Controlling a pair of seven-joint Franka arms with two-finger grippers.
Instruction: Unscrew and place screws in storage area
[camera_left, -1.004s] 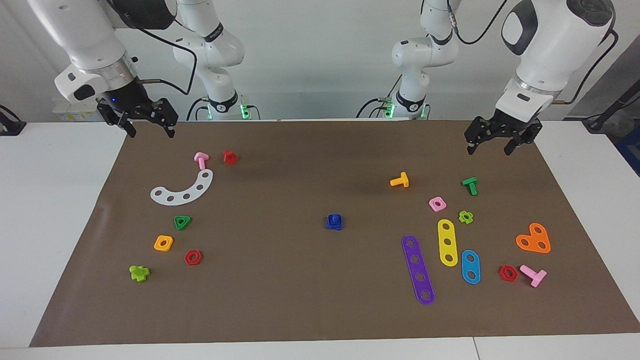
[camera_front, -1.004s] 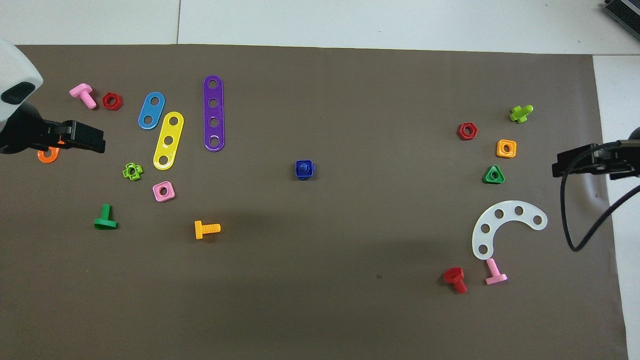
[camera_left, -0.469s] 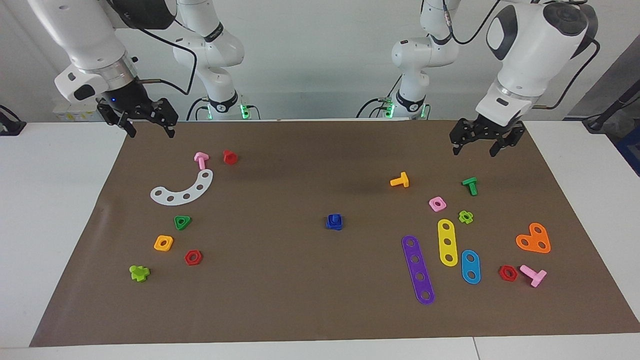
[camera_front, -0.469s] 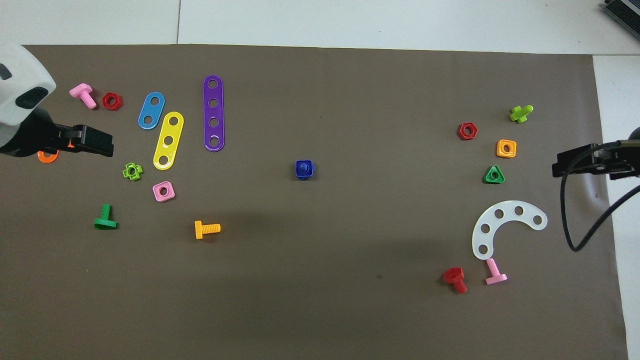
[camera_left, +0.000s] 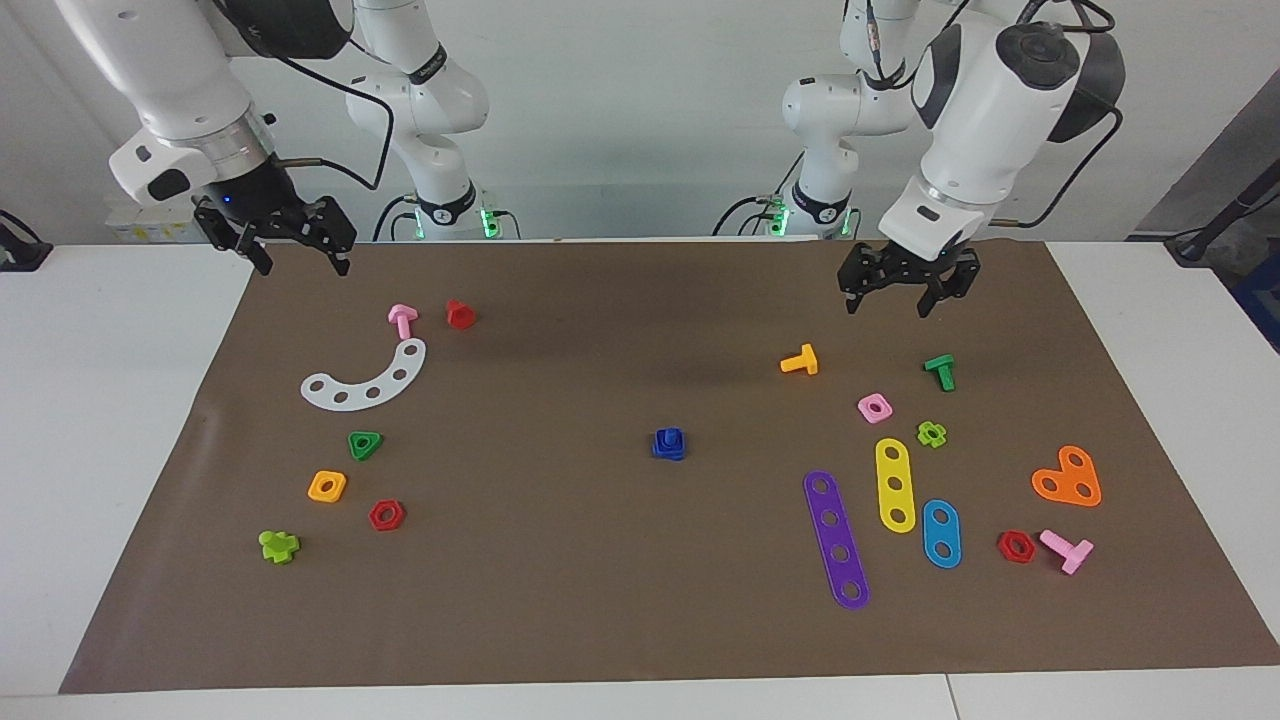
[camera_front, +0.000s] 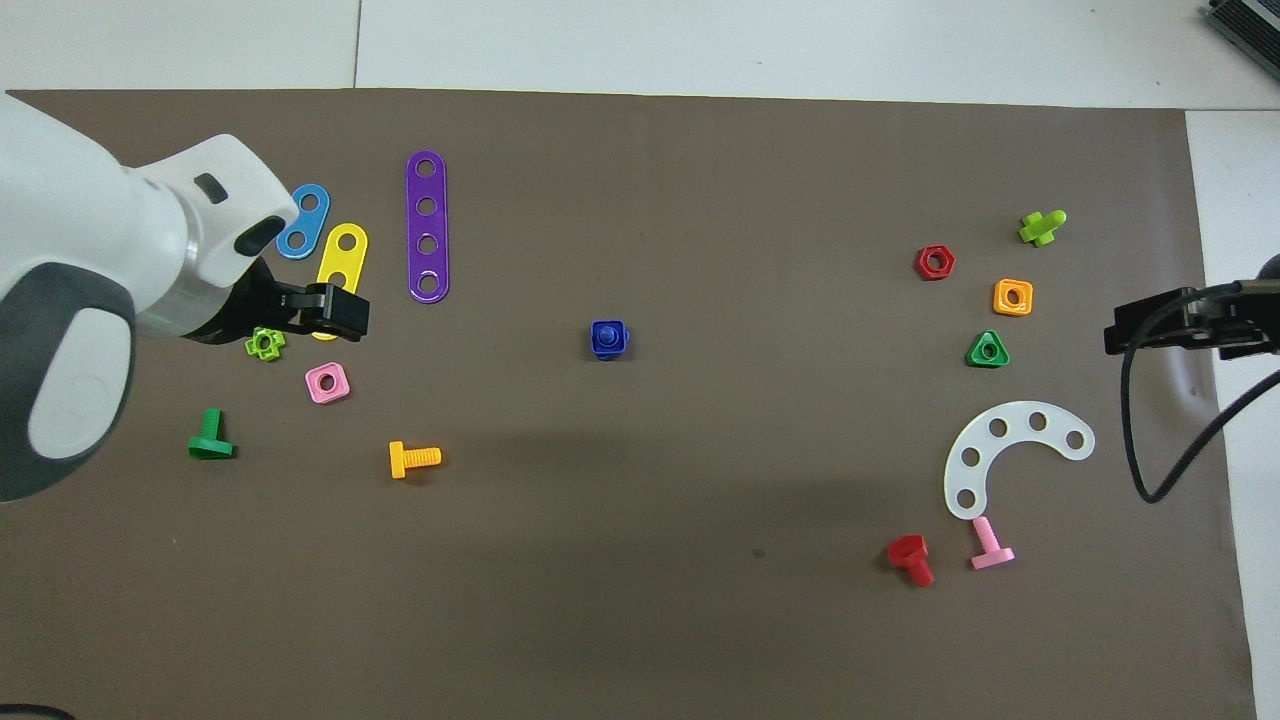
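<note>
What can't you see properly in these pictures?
- Overhead view: the left arm covers the orange heart plate, a pink bolt and a red nut.
- Overhead view: the right gripper is cut off by the edge.
- Both views: the dark-blue bolt is too small to tell how far it is still screwed into its nut.

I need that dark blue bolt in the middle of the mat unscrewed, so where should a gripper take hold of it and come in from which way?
Judging by its pose, grip the dark blue bolt from straight above, fingers closing across the part that sticks up from the blue piece under it. It stands alone mid-mat, so no neighbour blocks either side. The left gripper, open over the mat near the yellow plate, looks better placed than the waiting right gripper.
</note>
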